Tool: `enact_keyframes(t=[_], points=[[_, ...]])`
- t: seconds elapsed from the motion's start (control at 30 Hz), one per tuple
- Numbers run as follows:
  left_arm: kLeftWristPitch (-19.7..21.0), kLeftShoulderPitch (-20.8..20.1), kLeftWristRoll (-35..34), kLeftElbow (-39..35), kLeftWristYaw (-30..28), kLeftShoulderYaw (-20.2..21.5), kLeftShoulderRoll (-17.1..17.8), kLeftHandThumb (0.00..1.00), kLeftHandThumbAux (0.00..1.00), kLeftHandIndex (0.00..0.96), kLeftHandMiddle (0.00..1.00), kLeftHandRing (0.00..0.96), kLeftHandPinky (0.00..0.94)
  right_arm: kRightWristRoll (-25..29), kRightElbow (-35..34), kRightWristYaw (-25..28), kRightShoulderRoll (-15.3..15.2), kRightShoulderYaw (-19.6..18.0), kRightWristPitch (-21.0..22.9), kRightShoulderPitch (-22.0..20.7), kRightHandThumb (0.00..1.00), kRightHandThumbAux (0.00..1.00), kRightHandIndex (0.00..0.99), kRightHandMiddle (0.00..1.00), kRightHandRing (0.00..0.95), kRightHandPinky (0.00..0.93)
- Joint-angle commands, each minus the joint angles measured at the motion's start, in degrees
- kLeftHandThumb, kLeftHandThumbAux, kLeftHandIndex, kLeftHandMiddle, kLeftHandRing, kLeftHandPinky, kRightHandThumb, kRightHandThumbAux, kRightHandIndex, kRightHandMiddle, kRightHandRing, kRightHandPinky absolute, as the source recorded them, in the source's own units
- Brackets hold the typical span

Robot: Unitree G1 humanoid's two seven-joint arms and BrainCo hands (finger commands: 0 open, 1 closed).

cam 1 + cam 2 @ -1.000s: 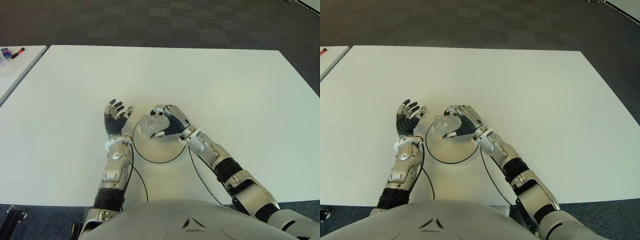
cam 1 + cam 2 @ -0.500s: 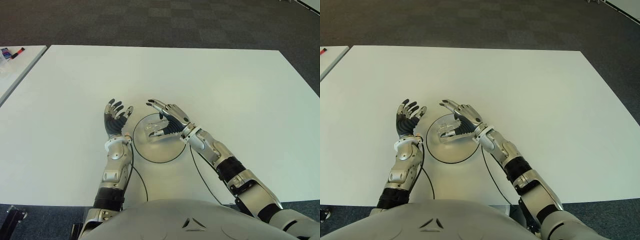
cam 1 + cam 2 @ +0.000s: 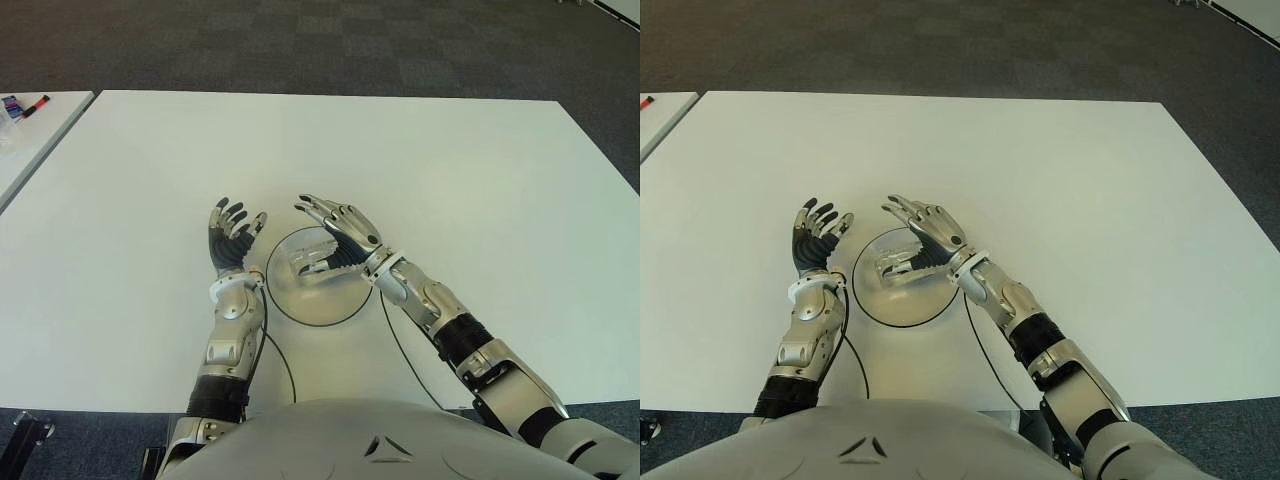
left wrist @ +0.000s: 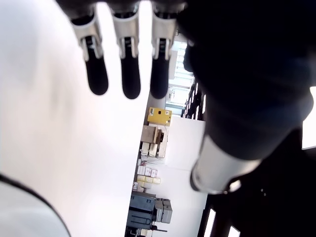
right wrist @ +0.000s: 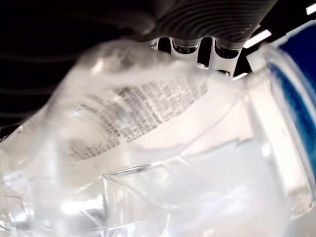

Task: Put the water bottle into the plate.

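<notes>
- Water bottle (image 3: 312,258) lies on its side in the plate (image 3: 310,305), under the right hand's palm.
- Right hand (image 3: 338,238): fingers spread and lifted off, nothing gripped; looks like a release.
- Left hand (image 3: 232,243): just beside the plate's left rim, fingers extended, palm up, holding nothing.
- Placement looks done; bottle may roll.

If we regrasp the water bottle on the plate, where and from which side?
Grip mid-body, from above on the right. The water bottle lies on its side in the plate, beside the open right robot hand. Its clear, crinkled body probably dents, so wrap gently.
</notes>
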Motion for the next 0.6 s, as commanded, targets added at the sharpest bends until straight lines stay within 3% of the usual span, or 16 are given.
enact_keyframes(t=[0.03, 0.6], points=[[0.51, 0.41, 0.10, 0.45, 0.45, -0.53, -6.55, 0.090, 0.882, 0.153, 0.252, 0.260, 0.279, -0.72, -0.25, -0.20, -0.60, 0.46, 1.65, 0.68, 0.088, 0.354, 0.000, 0.000, 0.000, 0.000], [0.81, 0.45, 0.06, 0.02, 0.66, -0.47, -6.61, 0.100, 0.875, 0.177, 0.265, 0.276, 0.295, 0.24, -0.69, 0.34, -0.56, 0.63, 2.82, 1.09, 0.044, 0.356, 0.000, 0.000, 0.000, 0.000]])
